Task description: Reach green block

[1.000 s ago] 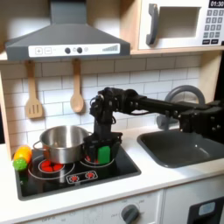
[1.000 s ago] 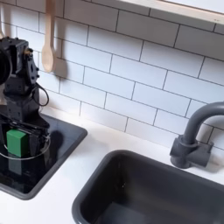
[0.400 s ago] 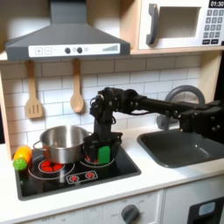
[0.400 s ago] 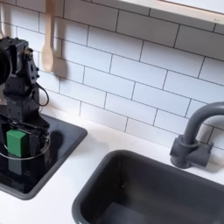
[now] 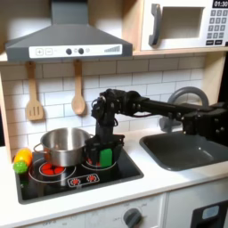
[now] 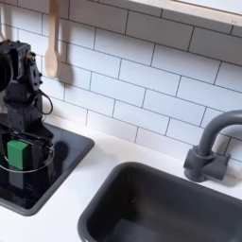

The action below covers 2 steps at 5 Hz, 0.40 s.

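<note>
Fingers (image 6: 17, 151) are hanging straight down over the stove (image 5: 80, 174) in both exterior views, parted just wide enough to straddle the block (image 6: 17, 152). In the second exterior view one dark finger is standing on each side of the green block, close against it; whether they are pressing it or only flanking it, I cannot tell. The block is sitting on the black stove top, on the burner to the right of the pot (image 5: 62, 145) in the first exterior view, where it is showing as a green patch (image 5: 106, 156) between the fingers (image 5: 105, 155). The pot is standing on the left burner, just beside the fingers. A green-and-orange toy vegetable (image 5: 21, 160) is lying at the stove's left edge, well apart from the block. The arm (image 5: 147, 105) is reaching in from the first exterior view's right, above the sink (image 5: 183, 150). A faucet (image 6: 210, 142) is rising at the sink's far edge on the white countertop (image 6: 90, 194).
</note>
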### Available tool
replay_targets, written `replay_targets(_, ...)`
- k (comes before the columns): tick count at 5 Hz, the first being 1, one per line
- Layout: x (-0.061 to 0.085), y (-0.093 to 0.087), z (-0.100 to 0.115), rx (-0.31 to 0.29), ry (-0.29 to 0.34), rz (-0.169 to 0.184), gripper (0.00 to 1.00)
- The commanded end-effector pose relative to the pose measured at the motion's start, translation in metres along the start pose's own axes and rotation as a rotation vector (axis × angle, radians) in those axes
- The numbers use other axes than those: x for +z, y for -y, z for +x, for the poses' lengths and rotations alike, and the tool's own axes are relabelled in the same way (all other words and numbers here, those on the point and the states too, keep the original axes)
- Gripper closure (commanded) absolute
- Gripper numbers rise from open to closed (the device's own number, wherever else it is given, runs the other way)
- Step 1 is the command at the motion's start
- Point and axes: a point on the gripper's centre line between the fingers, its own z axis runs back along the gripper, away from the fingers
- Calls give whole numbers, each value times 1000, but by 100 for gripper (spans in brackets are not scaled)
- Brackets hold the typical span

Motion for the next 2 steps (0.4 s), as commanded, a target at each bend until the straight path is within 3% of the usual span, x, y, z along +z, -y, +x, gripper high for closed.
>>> replay_targets(1,-1,-1,0,2,-2,0,0)
replay_targets(2,-1,0,0,0,-1,0,0)
